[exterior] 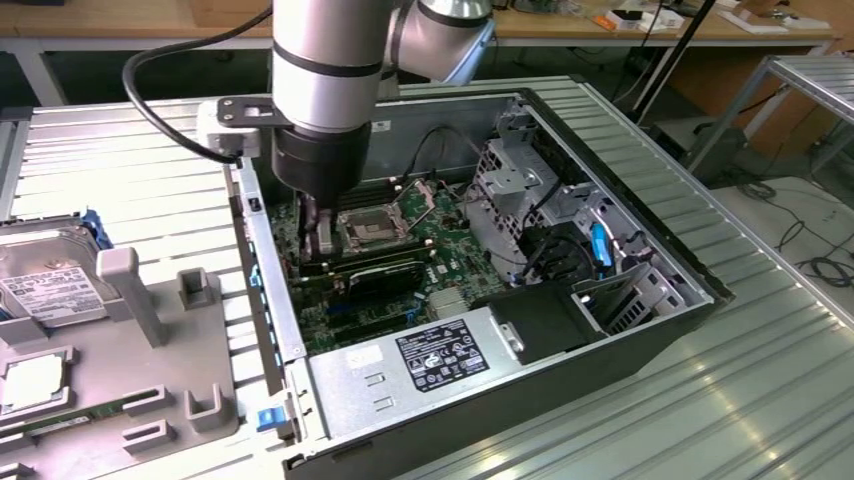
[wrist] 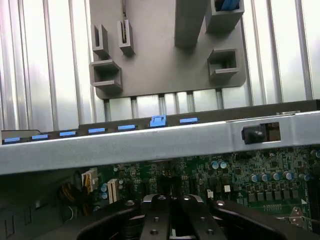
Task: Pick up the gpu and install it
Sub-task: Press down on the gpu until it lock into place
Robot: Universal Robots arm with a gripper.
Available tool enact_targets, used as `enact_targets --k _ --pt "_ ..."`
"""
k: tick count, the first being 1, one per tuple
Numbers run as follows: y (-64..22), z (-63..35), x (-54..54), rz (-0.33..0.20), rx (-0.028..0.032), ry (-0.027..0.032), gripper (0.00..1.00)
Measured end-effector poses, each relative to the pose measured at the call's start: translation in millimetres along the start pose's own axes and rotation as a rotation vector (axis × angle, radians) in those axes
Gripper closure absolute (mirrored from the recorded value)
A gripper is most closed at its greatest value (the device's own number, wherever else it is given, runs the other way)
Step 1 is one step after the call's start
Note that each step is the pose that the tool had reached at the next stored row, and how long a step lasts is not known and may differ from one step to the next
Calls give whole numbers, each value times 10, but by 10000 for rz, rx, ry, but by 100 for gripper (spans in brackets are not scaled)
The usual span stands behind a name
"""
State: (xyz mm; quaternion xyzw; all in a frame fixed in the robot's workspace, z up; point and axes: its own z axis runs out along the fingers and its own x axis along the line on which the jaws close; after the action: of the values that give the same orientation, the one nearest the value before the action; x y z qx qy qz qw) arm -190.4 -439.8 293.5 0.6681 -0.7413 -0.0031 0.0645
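A: Going left to right, exterior view. Hard drive (exterior: 47, 285) with white label sits at 9 o'clock on the grey fixture tray (exterior: 160, 350), on the ribbed desk (exterior: 747, 400). Not the target.

B: Then the arm?

A: Yes, the end effector (exterior: 318, 235) is down inside the open PC case (exterior: 641, 330), near its wall on the exterior view's left, over the motherboard (exterior: 441, 225).

B: GPU?

A: The gpu (exterior: 367, 272) is a dark long card lying across the board just at 5 o'clock from the end effector, looks down at slot level. Whether it is fully seated, can't tell.

B: Fingers shut on it?

A: They come down to the card's end, but whether they are gripping it I cannot tell for sure. Wrist view gives the black finger linkage over the green board, with the case's metal edge (wrist: 150, 145) and the tray beyond.

B: Doing this step well?

A: My judgement: keep the card square to the slot, bracket toward the case's rear wall, press straight down and evenly. Risk is tilting or snagging nearby cables (exterior: 547, 255) at 3 o'clock.
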Motion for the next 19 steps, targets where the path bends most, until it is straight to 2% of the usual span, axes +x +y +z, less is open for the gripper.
enact_targets --k 2,10,19 --pt "62 6 5 31 -3 4 89" --pt "113 9 -12 116 -10 0 89" --pt "187 15 -28 557 -62 -40 89"
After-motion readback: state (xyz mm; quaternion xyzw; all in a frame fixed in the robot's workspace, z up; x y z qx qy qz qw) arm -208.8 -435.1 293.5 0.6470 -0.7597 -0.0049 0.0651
